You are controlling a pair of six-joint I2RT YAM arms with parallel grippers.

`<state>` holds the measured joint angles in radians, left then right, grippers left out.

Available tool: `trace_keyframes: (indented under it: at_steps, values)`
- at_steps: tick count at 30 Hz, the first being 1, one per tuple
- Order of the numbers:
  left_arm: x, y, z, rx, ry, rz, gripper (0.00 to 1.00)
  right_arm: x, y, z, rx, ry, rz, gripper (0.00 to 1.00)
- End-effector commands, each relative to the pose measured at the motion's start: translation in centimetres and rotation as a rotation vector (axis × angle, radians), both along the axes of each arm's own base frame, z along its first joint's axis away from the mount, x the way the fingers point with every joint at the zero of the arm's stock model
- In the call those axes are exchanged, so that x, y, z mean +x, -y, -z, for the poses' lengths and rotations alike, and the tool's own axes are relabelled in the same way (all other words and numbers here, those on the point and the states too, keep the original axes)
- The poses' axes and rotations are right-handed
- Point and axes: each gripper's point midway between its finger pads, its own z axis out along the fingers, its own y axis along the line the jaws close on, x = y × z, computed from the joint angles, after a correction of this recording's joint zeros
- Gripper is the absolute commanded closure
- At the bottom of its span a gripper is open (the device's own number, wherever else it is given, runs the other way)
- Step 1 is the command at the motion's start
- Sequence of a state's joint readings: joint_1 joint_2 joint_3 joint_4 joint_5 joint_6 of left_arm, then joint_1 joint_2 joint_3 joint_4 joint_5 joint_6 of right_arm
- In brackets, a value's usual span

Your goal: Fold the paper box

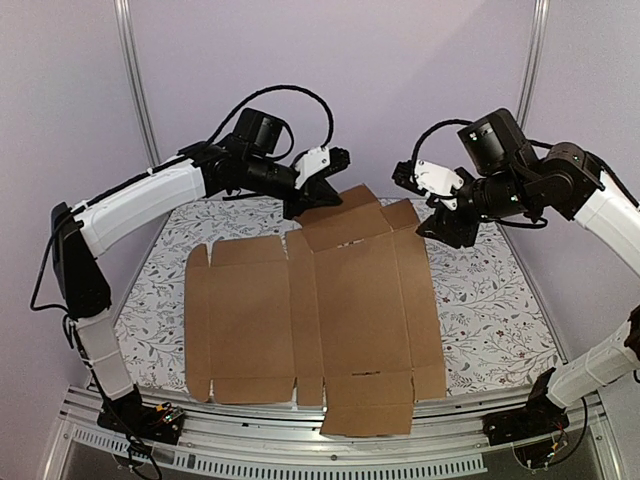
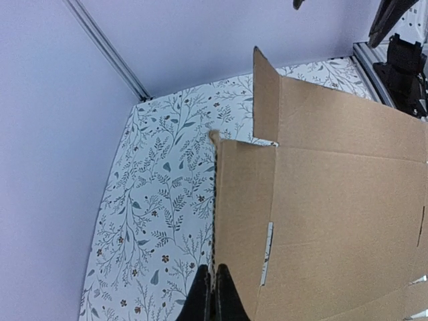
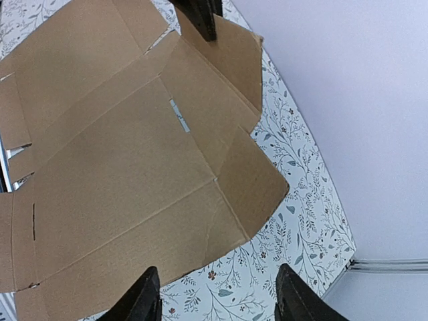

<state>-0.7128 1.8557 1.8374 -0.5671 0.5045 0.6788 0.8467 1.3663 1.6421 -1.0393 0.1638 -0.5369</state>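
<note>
On the flowery table (image 1: 490, 310), we see the paper box (image 1: 340, 300) unfolded, its far side lifted.
Our left gripper (image 2: 212, 297) pinches its far edge, fingers partly cut off; our right gripper (image 3: 217, 294) hangs wide open above the far right corner.

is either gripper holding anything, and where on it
The left gripper pinches the paper box by the edge of a far flap; the right gripper is open, holding nothing.
</note>
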Motion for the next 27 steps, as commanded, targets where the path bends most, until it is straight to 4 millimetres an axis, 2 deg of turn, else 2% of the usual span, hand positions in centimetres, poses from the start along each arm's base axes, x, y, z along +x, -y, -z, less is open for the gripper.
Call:
trace_keyframes:
  at_steps: [1, 5, 9, 16, 20, 24, 27]
  values:
    - [2.8, -1.7, -3.3, -0.142, 0.047, -0.125, 1.0, 0.5, 1.6, -2.3, 0.198, 0.016, 0.129, 0.39]
    - [4.4, -2.7, -3.1, -0.219, 0.001, -0.219, 1.0, 1.3, 3.0, -2.2, 0.3, 0.002, 0.226, 0.3]
    - [6.2, -3.6, -2.5, -0.278, -0.061, -0.313, 1.0, 2.2, 4.2, -1.5, 0.398, -0.078, 0.312, 0.29]
    - [7.6, -5.1, -0.7, -0.328, -0.137, -0.453, 1.0, 3.6, 4.7, 0.4, 0.451, -0.154, 0.398, 0.28]
    - [7.2, -6.1, 0.4, -0.356, -0.159, -0.506, 1.0, 4.5, 4.8, 1.2, 0.471, -0.202, 0.416, 0.28]
    - [5.5, -7.2, 1.8, -0.405, -0.175, -0.511, 1.0, 5.3, 4.9, 1.5, 0.49, -0.229, 0.406, 0.25]
    - [4.3, -8.2, 2.7, -0.45, -0.18, -0.52, 1.0, 5.6, 4.4, 2.4, 0.501, -0.292, 0.368, 0.23]
